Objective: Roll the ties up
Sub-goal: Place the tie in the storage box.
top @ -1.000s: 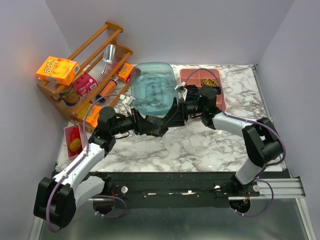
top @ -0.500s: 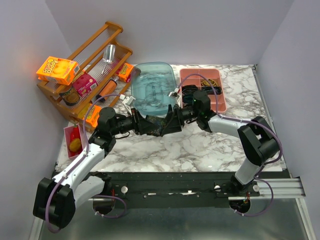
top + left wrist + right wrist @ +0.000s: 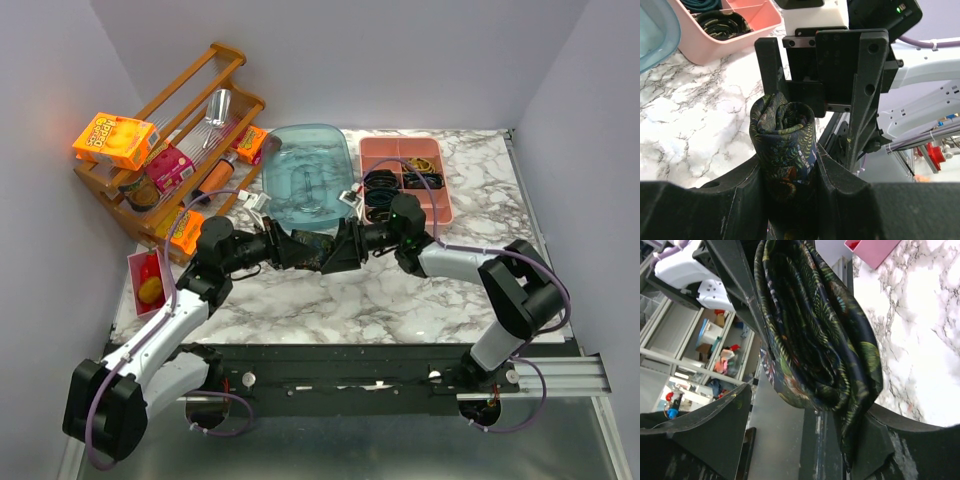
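A dark tie with a gold-green pattern is wound into a roll (image 3: 312,252) at the middle of the table. My left gripper (image 3: 298,248) is shut on the roll, which stands up between its jaws in the left wrist view (image 3: 784,132). My right gripper (image 3: 342,246) faces it from the right, open, with its fingers (image 3: 771,65) on either side of the roll. In the right wrist view the roll (image 3: 820,335) rests against the lower right finger (image 3: 880,440), and the other finger stands well apart from it.
A pink compartment tray (image 3: 443,208) with rolled ties stands behind the right arm and shows in the left wrist view (image 3: 747,35). A teal bin (image 3: 310,175) sits behind the grippers. A wooden rack of groceries (image 3: 180,150) is at the back left, a pink packet (image 3: 148,280) by the left edge.
My right gripper has moved left and nearer, closing in on the left gripper. The tie between them is still a roll.
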Available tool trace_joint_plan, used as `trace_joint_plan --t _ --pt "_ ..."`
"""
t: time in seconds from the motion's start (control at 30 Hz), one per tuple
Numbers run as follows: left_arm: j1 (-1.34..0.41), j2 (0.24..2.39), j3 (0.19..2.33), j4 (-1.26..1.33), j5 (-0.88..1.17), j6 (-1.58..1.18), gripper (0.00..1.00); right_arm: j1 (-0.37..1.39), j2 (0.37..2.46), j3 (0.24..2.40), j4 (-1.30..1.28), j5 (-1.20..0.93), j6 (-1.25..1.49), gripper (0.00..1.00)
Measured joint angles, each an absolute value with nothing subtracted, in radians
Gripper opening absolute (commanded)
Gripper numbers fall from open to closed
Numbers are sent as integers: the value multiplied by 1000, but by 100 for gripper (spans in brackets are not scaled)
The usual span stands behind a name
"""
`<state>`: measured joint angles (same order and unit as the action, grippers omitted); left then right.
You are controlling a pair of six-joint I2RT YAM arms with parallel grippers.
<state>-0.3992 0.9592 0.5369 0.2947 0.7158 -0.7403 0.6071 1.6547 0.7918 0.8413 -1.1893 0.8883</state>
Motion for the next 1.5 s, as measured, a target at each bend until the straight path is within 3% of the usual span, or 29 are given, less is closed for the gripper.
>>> trace_joint_plan --t 0.3,0.37,0.47,0.6,0.73,0.83,0.93,1.07,1.17,1.33,1.5 --pt "-412 935 546 265 679 -721 31 654 1662 792 883 -1106 964 60" --pt "-414 935 546 265 673 -719 31 654 1667 791 895 -1098 979 50" --pt "-415 931 548 263 665 -716 31 654 1674 791 904 -1087 1000 48" --pt "-415 923 548 258 658 -709 31 654 1674 791 911 -1080 1019 38" --pt "-418 918 548 255 647 -702 31 654 1674 791 915 -1068 1029 16" --pt "-421 917 548 250 639 -699 33 654 1674 789 915 -1060 1032 8" --pt "-421 916 548 244 635 -695 44 655 1674 788 902 -1052 1026 3" --pt "-426 916 548 222 613 -675 74 658 1658 790 828 -1030 981 1" --pt "-428 916 548 197 591 -663 87 662 1628 805 727 -1005 916 1" --pt "-428 910 550 162 536 -649 99 666 1570 838 541 -949 809 1" --pt "-428 907 587 130 481 -632 99 666 1538 867 399 -897 726 1"
